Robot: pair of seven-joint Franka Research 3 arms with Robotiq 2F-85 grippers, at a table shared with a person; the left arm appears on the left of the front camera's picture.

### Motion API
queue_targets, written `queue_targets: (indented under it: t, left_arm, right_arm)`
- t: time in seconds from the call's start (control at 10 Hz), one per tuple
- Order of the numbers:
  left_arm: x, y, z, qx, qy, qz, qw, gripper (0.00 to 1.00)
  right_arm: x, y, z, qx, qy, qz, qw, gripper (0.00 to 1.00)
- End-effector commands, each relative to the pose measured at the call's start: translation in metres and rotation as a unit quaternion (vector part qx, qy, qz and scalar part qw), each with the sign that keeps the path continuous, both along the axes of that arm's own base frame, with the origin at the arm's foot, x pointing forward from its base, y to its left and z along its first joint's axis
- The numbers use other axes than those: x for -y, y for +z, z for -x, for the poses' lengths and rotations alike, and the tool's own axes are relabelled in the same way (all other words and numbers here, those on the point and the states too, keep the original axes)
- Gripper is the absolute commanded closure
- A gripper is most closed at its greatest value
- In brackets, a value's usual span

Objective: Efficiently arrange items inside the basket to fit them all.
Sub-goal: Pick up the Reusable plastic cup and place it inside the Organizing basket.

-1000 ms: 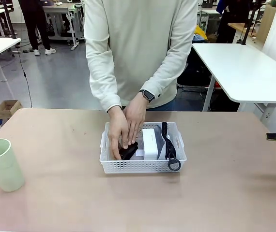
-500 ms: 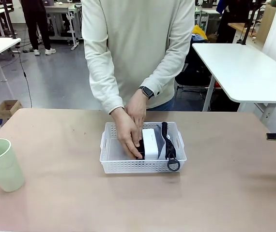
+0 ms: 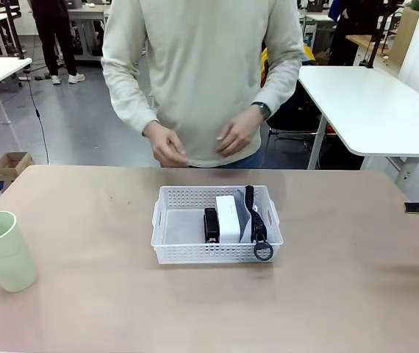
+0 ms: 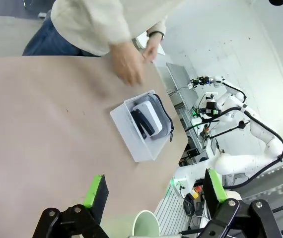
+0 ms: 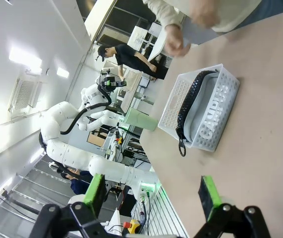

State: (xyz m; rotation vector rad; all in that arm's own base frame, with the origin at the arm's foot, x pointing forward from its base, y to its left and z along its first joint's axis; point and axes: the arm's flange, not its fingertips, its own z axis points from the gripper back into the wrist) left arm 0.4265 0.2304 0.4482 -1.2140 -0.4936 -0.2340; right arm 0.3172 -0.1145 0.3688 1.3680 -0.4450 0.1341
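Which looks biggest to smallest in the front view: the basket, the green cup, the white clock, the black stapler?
1. white basket
2. pale green cup; it stands nearer the camera, so its rank over the clock is unsure
3. white clock
4. black stapler

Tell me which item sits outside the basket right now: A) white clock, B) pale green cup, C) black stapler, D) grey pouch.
B: the pale green cup stands on the table, off to the basket's left; the stapler, clock and pouch lie inside it.
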Motion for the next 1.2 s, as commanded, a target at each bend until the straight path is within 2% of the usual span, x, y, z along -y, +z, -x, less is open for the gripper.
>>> queue_targets:
  t: [0.0, 0.8, 0.9, 1.0, 1.1]
  left_arm:
    - [0.002, -0.002, 0.003, -0.004, -0.002, 0.001, 1.000, 0.00]
    - [0.001, -0.001, 0.000, -0.001, -0.001, 0.001, 1.000, 0.00]
    - [0.011, 0.002, -0.007, 0.071, 0.028, -0.044, 0.996, 0.00]
    - [0.021, 0.004, -0.026, 0.153, -0.014, -0.029, 0.988, 0.00]
    - [0.029, 0.007, -0.042, 0.259, -0.053, 0.006, 0.964, 0.00]
  right_arm:
    - [0.001, 0.000, 0.005, 0.009, 0.007, 0.002, 1.000, 0.00]
    - [0.001, 0.000, 0.005, 0.009, 0.007, 0.002, 1.000, 0.00]
    - [0.001, 0.000, 0.005, 0.009, 0.007, 0.002, 1.000, 0.00]
    - [0.001, 0.000, 0.005, 0.009, 0.007, 0.002, 1.000, 0.00]
    - [0.001, 0.000, 0.005, 0.009, 0.007, 0.002, 1.000, 0.00]
